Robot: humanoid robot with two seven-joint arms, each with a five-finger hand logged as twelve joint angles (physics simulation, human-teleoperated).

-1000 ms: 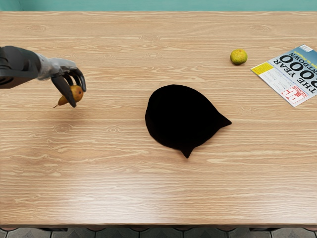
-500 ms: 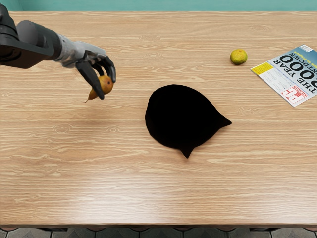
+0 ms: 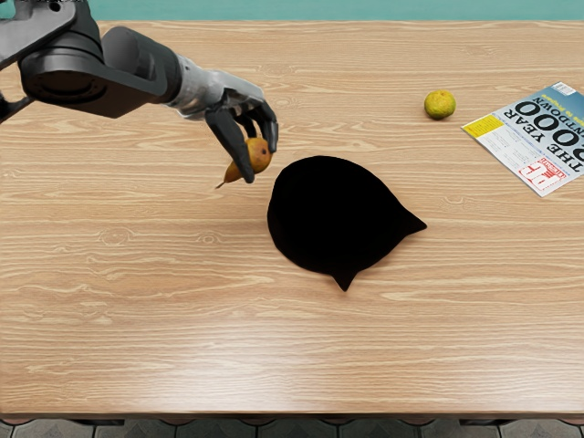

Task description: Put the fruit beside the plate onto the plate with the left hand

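Base: Head view, what's the left hand doing?
Op: I see my left hand (image 3: 239, 117) with fingers curled tight around the pear (image 3: 258, 155), stem pointing down-left. The pear is just beside the black plate (image 3: 333, 219), at its upper-left edge, not over it.
Base: Anything else on the worktop (image 3: 182, 301)?
Op: A citrus (image 3: 439, 104) near a magazine (image 3: 538, 137), far right.

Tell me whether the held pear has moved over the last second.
Yes. The pear, gripped by the left hand, has travelled right toward the black plate, now near its left edge.
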